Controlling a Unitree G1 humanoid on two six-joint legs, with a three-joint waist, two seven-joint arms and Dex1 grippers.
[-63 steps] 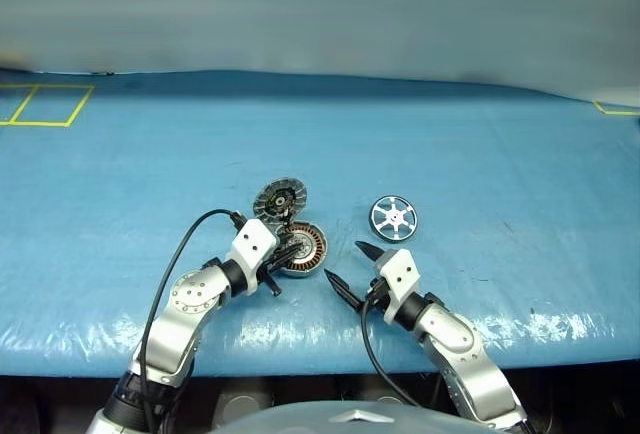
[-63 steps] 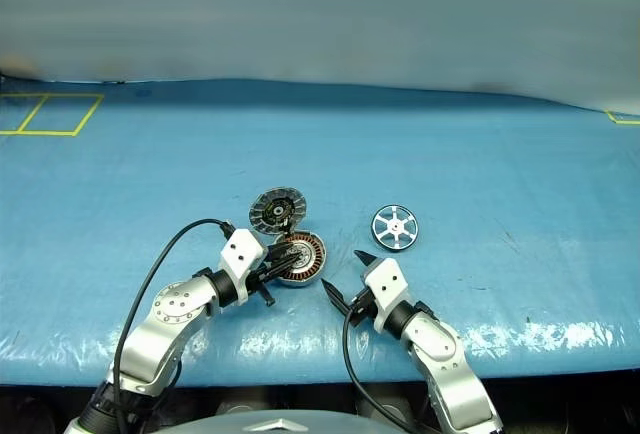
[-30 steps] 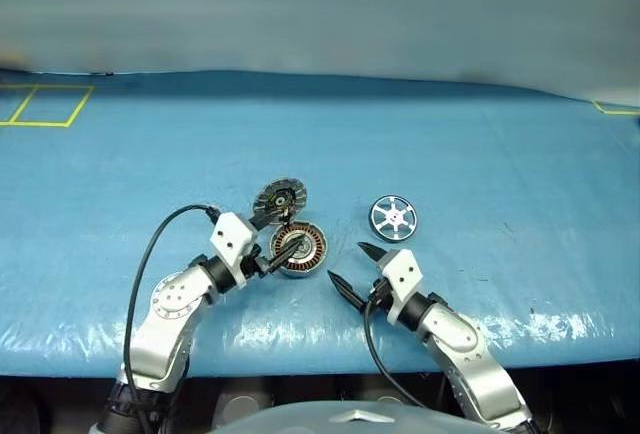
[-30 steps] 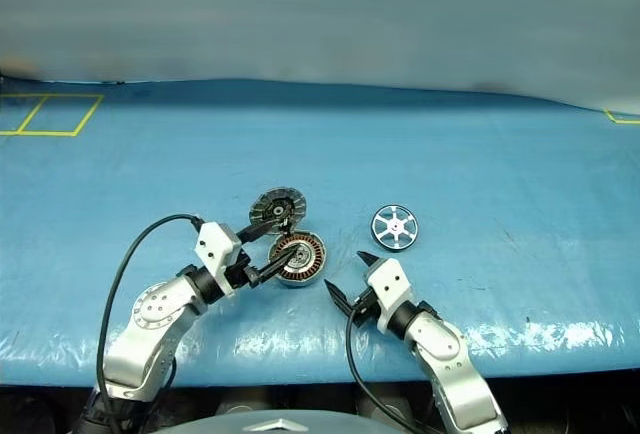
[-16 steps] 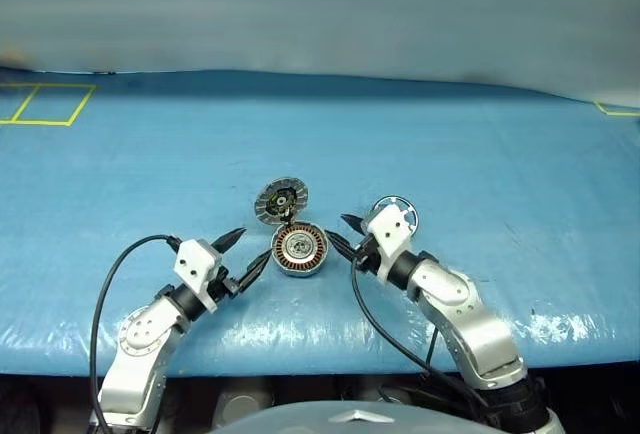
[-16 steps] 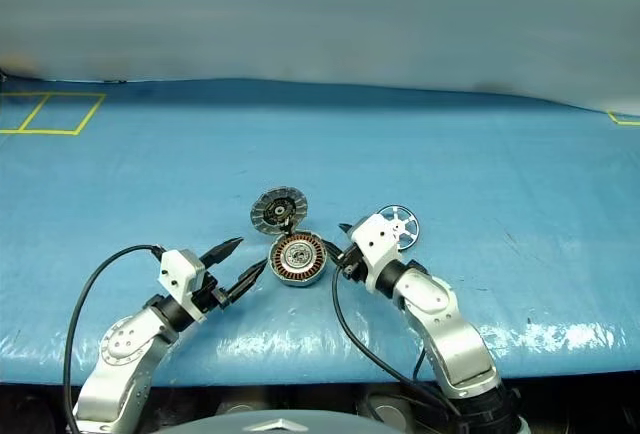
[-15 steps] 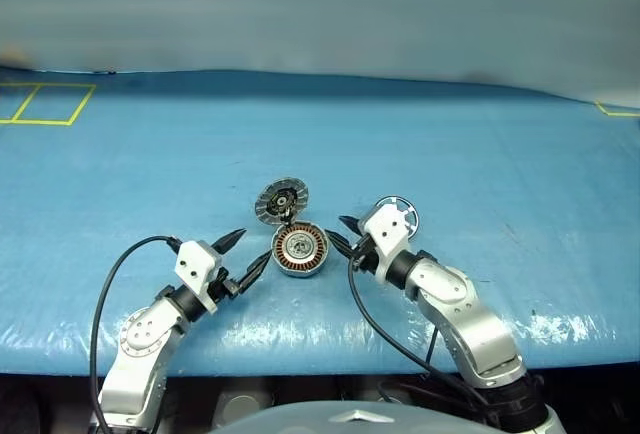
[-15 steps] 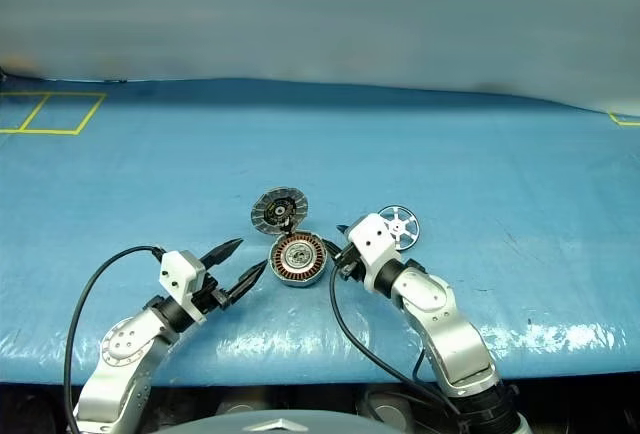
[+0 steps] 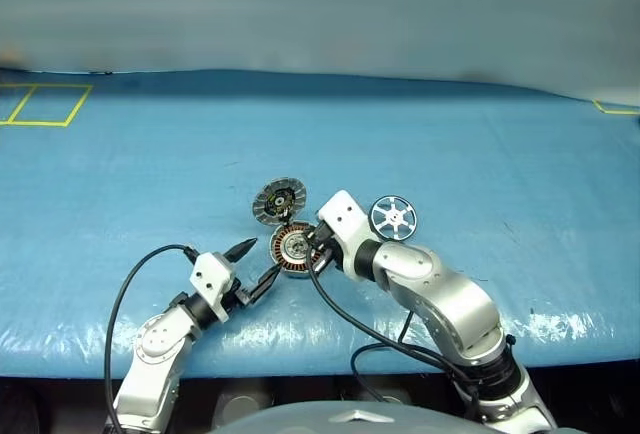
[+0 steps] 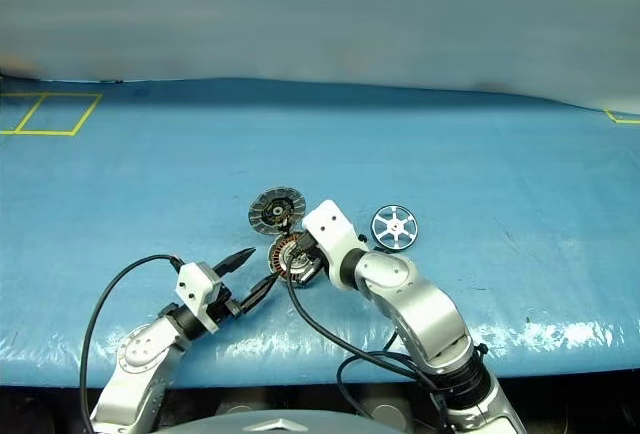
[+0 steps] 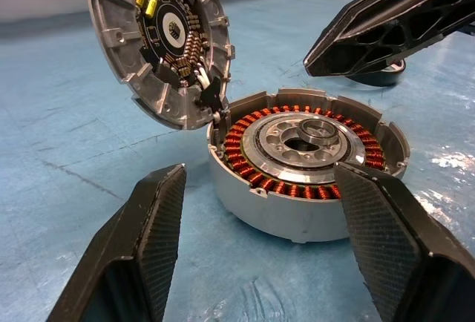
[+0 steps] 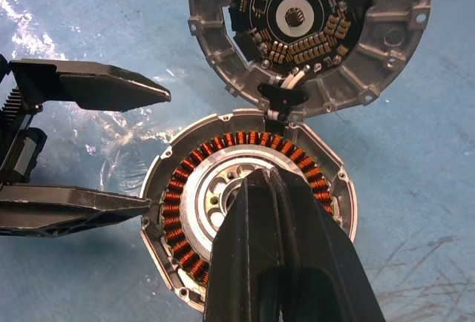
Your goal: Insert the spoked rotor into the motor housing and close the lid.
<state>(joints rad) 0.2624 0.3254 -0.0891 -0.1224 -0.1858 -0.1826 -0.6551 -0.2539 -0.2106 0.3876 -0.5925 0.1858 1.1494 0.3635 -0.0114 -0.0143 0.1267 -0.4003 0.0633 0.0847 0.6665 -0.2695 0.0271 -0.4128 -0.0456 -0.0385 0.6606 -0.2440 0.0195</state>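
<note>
**Open housing between two pincers, rotor apart on the surface**

The housing (image 9: 293, 249) lies on the blue surface (image 9: 480, 164), open side up, its ring of copper windings around a silver hub exposed. The lid (image 9: 279, 200) stands tilted up from the housing's far edge, joined there by a small dark hinge; its inner face, with radial segments and a dark centre board, is turned toward the robot. The right pincer (image 12: 276, 211), fingers pressed together and pinching nothing, hangs over the housing with its tips above the hub, angled downward; whether the tips touch the hub cannot be told. The left pincer (image 9: 256, 267) is spread, empty, and pointed roughly level at the housing from the near left side, just beside the housing wall but apart from it. The rotor (image 9: 393, 217) lies flat on the surface to the right of the housing, beyond the right arm, touched by neither pincer
</note>
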